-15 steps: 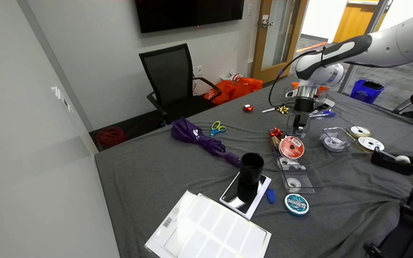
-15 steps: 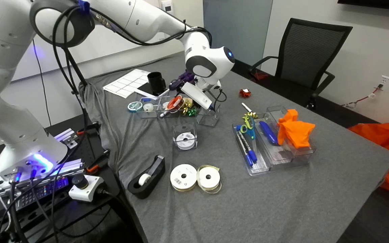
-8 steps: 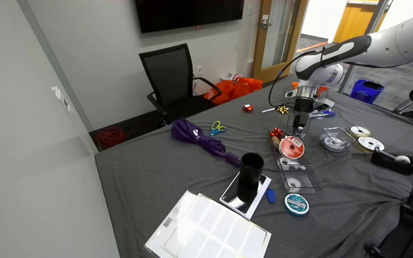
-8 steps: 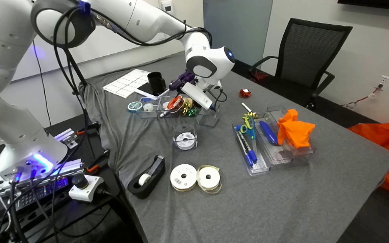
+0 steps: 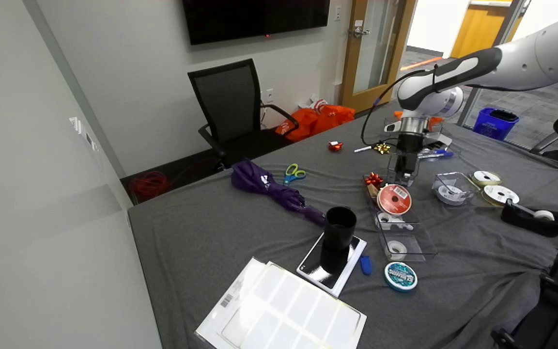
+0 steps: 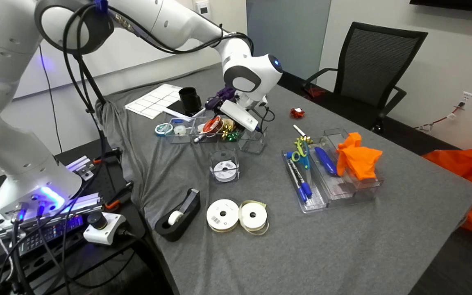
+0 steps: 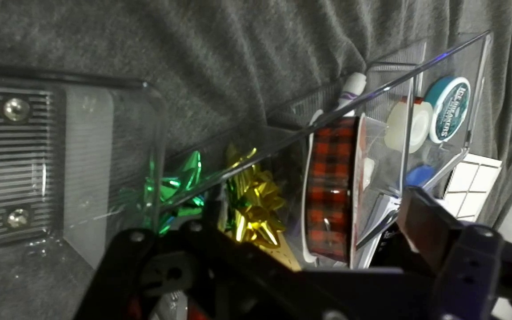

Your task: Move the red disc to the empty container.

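The red disc is a ribbon spool with a red label (image 5: 394,199). It stands tilted in a clear divided tray (image 5: 422,253); it also shows in an exterior view (image 6: 212,125). In the wrist view its plaid edge (image 7: 331,186) faces me. My gripper (image 7: 322,218) is open, with the spool between its fingers in the wrist view and gaps on both sides. In an exterior view the gripper (image 5: 406,177) is just behind the spool; how deep the fingers reach, I cannot tell. A clear container (image 7: 87,142) with nothing seen in it stands beside the tray; it also shows in an exterior view (image 6: 252,144).
Gold (image 7: 258,204) and green (image 7: 185,182) bows lie in the tray by the spool. A clear box holds a white spool (image 6: 224,171). A black cup (image 5: 340,228), purple umbrella (image 5: 274,190), tape dispenser (image 6: 178,215) and organizer (image 6: 330,196) stand around.
The arm has shifted very slightly to the left in both exterior views. The spool and containers have not moved.
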Robot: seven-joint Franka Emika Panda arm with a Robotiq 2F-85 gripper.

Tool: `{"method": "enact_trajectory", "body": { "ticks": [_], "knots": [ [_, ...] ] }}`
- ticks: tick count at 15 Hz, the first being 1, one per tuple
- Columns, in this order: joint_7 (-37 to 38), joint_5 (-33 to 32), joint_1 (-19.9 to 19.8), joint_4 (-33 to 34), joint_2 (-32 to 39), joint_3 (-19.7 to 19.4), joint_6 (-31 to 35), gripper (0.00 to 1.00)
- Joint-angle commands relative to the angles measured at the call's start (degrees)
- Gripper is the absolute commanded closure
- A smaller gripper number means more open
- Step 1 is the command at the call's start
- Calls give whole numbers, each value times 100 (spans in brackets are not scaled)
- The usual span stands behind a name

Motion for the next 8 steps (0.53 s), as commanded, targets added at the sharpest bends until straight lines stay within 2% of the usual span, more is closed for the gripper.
{"method": "enact_trajectory", "body": {
  "ticks": [1, 8],
  "knots": [
    [-181, -47, 19, -577, -373, 4, 308, 0],
    [-300, 62, 12, -1072, -815, 40, 289, 0]
  ]
}}
